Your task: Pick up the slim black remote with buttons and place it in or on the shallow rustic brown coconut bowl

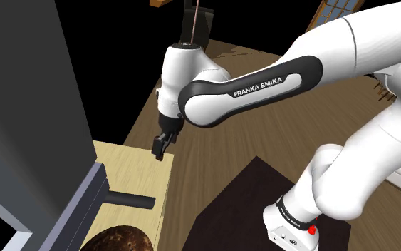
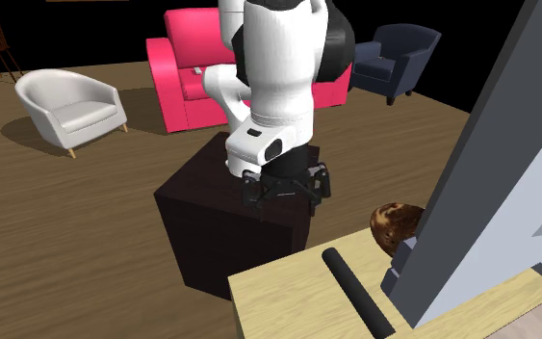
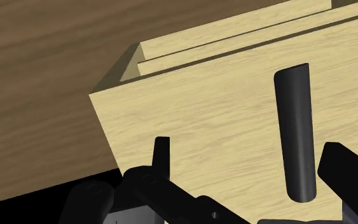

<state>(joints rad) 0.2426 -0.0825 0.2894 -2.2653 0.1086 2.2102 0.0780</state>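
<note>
Looming over the table (image 1: 131, 160), a big grey slab (image 1: 28, 107) (screen or cabinet, can't tell) hides part of the top and part of the bowl. Table is pale wood; one corner sits under the arm (image 1: 334, 50). Bowl (image 2: 394, 223), brown and mottled, sits near the table's edge at the slab's foot, cut off by the frame in the shoulder view. Remote (image 3: 295, 127) lies flat on the table, just beside the slab's base, between bowl and corner; buttons not visible. Claw (image 3: 249, 147) hangs above the corner, fingers apart and empty, likely lining up to straddle the remote's narrow width.
</note>
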